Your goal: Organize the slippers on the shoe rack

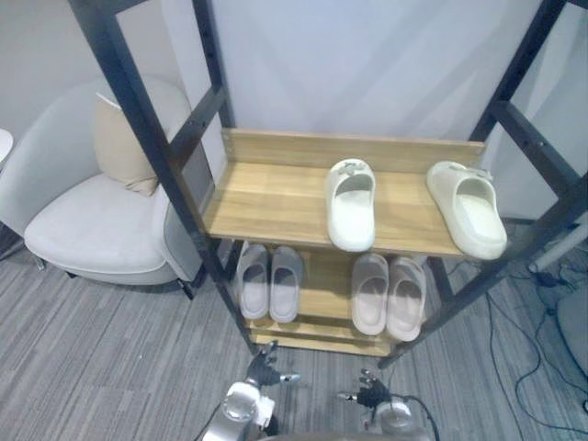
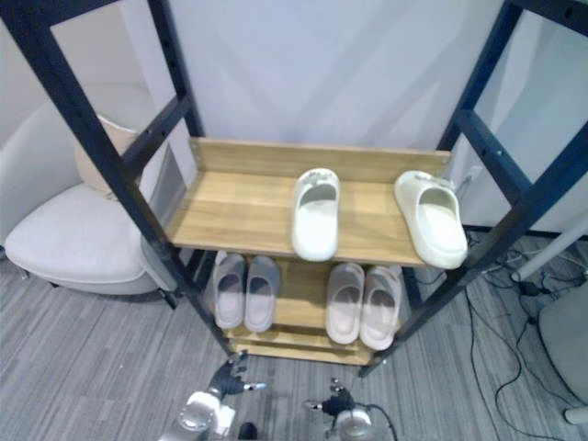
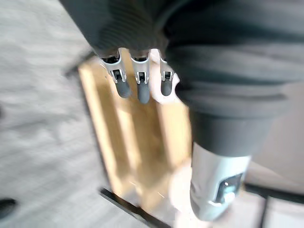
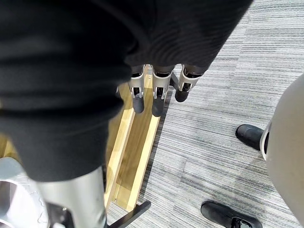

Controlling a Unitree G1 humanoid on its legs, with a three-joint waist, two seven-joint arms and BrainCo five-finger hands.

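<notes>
My left hand (image 1: 265,367) and my right hand (image 1: 372,394) hang low in front of the foot of the tall shoe rack (image 1: 266,197) of black metal posts and pale wooden shelves, both above the grey striped carpet (image 1: 92,367) and touching nothing. In the left wrist view my left fingers (image 3: 143,88) reach out nearly straight, with nothing between them and the thumb. In the right wrist view my right fingers (image 4: 159,100) are just as loose and empty, pointing past the rack's lowest wooden board (image 4: 135,156). The slippers are all on the rack. On the upper shelf a cream-white moulded slipper (image 1: 351,209) lies straight near the middle. A second cream-white slipper (image 1: 469,211) lies well apart from it at the right end, turned at a slant with its near end at the shelf's front edge. On the shelf below sit two pairs, each close side by side: a pale grey pair (image 1: 285,283) on the left and a pale pinkish-beige pair (image 1: 370,294) on the right, with a gap between the pairs. Left of the rack stands a light grey upholstered armchair (image 1: 92,225) with a beige cushion (image 1: 124,147) leaning against its back. In the right wrist view two black shoes (image 4: 251,136) rest on the carpet, away from the rack.
</notes>
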